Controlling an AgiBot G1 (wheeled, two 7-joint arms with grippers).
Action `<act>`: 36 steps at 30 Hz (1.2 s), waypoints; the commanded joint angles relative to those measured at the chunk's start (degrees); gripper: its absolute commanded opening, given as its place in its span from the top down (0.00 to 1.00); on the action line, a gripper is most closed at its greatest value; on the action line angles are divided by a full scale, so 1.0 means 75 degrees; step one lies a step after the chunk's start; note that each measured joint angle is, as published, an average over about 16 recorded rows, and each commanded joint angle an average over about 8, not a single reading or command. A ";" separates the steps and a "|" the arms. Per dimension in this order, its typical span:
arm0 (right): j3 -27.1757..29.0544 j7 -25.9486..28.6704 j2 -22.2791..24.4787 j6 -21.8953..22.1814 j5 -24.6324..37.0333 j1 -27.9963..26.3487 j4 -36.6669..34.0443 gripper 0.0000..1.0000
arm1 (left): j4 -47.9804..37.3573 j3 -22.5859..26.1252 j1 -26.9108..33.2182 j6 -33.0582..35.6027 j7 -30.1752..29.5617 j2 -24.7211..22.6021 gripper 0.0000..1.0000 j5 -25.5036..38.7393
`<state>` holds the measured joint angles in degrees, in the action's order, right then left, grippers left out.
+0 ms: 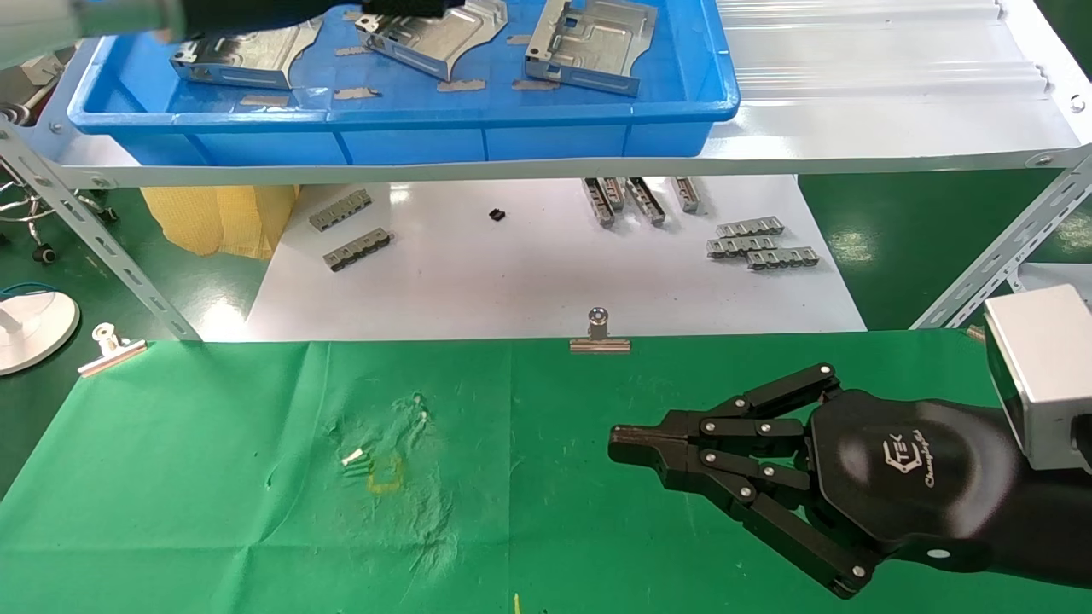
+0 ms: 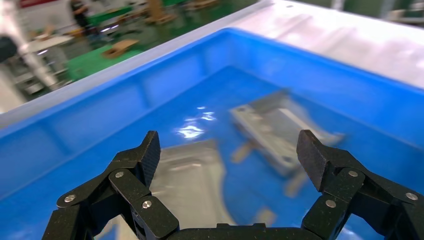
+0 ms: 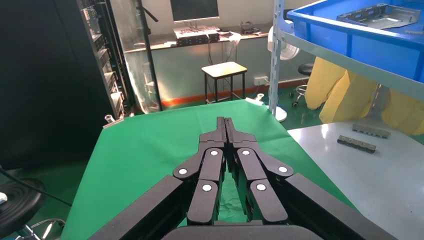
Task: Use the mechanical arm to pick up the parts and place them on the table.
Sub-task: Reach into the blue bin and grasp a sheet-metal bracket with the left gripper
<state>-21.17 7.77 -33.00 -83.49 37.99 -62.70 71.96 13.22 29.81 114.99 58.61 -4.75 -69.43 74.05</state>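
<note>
Parts: three silver-grey brackets lying in the blue tray [image 1: 409,128] on the upper shelf — one [image 1: 247,58] at the robot's left end, one [image 1: 435,38] in the middle, one [image 1: 589,43] toward the right, all apart from each other, with small flat scraps scattered between them on the tray floor. Left gripper [image 2: 230,157] poised over the tray, fingers spread wide and grasping nothing; below it, in the left wrist view, one blurred bracket [image 2: 190,185] under the open jaws and a second [image 2: 280,130] just beyond. Only a pale section and a black part of that left arm showing at the top left of the head view. Right gripper [image 1: 623,448] parked well above the green table [image 1: 213,477], fingers pressed together tip to tip, empty. No bracket on the green cloth. Silver binder clips [image 1: 599,333] clamped on the cloth's far edge. Small grey slotted strips [image 1: 759,247] lying on the white sheet [image 1: 512,281] under the shelf.
</note>
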 commanded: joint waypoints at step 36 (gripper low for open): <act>-0.0002 -0.0001 0.0001 0.0001 -0.0001 0.0000 0.0000 1.00 | -0.1506 0.0763 0.0565 -0.2292 -0.0790 -0.1013 1.00 0.1187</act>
<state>-21.18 7.77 -32.99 -83.48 37.98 -62.71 71.96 1.86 35.51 119.24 41.56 -10.66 -77.04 82.91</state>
